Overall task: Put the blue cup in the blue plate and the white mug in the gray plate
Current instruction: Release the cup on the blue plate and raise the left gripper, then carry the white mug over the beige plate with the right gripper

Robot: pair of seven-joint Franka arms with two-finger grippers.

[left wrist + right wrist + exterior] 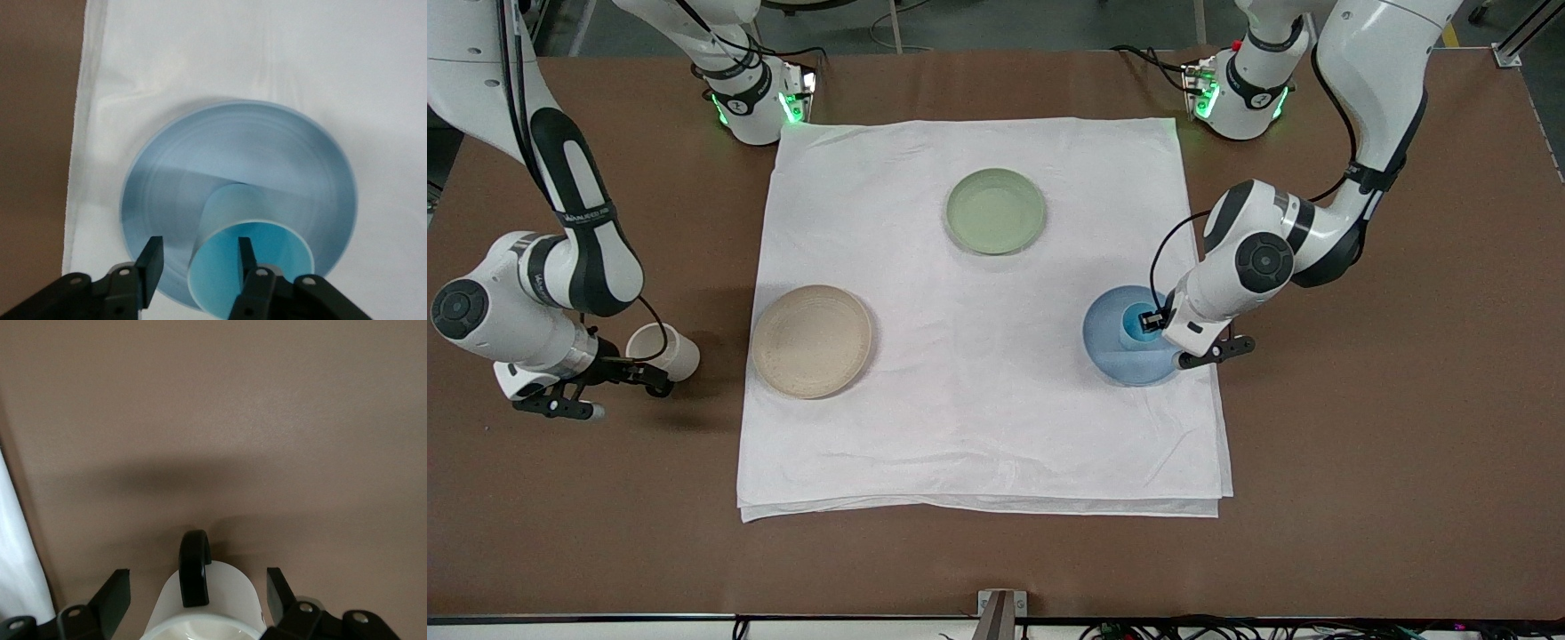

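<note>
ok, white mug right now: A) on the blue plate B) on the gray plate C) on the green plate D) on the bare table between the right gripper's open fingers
D: the white mug stands on the brown table off the cloth, between the right gripper's open fingers, beside the gray plate.

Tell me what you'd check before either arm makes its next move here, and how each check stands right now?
1. Blue cup stands on the blue plate: ok.
2. Left gripper free of the cup: not ok; one finger is inside the rim and one outside, open.
3. White mug between the right gripper fingers: ok; fingers open on either side.
4. Mug gripped: not ok, nothing has closed on it.
5. Gray plate bare and ready: ok.
6. Mug on gray plate: not ok; it sits on the table beside the cloth.
</note>
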